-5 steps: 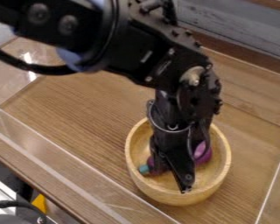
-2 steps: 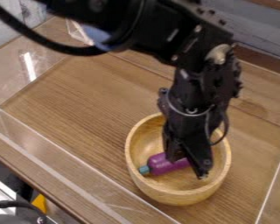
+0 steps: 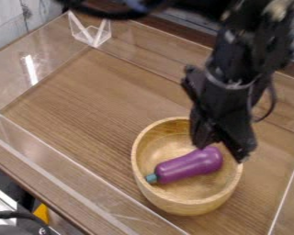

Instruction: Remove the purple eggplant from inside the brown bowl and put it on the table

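Table [image 3: 100,101], wood-grained with clear walls, carries the bowl [image 3: 162,197] below the jaws. We note the gripper [image 3: 230,147] hangs over the bowl's far side, jaws open and holding nothing. The eggplant [image 3: 190,166] lies inside the bowl, just below and left of the jaws, green cap pointing left.

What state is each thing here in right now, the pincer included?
purple eggplant: lying on its side inside the bowl, stem cap toward the rim, not lifted.
brown bowl: upright on the table, holding only the eggplant.
pincer: open, tips just above the eggplant's far end; contact unclear.
table: bare wood around the bowl.
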Controlling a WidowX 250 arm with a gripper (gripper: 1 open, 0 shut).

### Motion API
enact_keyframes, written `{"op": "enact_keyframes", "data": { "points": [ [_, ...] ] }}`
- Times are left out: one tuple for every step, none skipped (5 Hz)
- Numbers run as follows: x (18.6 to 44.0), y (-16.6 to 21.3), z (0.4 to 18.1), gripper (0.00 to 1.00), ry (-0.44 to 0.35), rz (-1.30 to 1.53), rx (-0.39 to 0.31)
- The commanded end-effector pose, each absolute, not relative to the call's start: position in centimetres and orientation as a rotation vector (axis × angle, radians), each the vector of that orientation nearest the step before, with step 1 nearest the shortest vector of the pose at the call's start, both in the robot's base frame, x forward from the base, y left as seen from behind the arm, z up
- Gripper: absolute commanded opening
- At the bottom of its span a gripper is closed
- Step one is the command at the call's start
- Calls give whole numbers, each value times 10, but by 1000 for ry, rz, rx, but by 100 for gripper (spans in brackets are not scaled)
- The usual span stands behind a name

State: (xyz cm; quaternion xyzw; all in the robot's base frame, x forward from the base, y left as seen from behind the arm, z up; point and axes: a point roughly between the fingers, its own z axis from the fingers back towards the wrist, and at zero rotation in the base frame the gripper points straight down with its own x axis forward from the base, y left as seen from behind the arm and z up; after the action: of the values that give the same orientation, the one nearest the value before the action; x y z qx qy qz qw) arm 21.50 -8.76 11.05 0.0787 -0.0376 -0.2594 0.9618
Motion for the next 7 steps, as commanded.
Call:
{"op": "enact_keyframes", "data": {
  "points": [
    [226, -83, 134, 0, -115, -469, 167],
    [225, -78, 143, 0, -110, -414, 176],
    [228, -68, 145, 0, -115, -480, 184],
    [230, -55, 146, 0, -116, -539, 196],
    [223, -42, 141, 100, -102, -491, 201],
    [213, -41, 131, 100, -86, -468, 203],
    [206, -42, 136, 100, -90, -475, 197]
  ]
}}
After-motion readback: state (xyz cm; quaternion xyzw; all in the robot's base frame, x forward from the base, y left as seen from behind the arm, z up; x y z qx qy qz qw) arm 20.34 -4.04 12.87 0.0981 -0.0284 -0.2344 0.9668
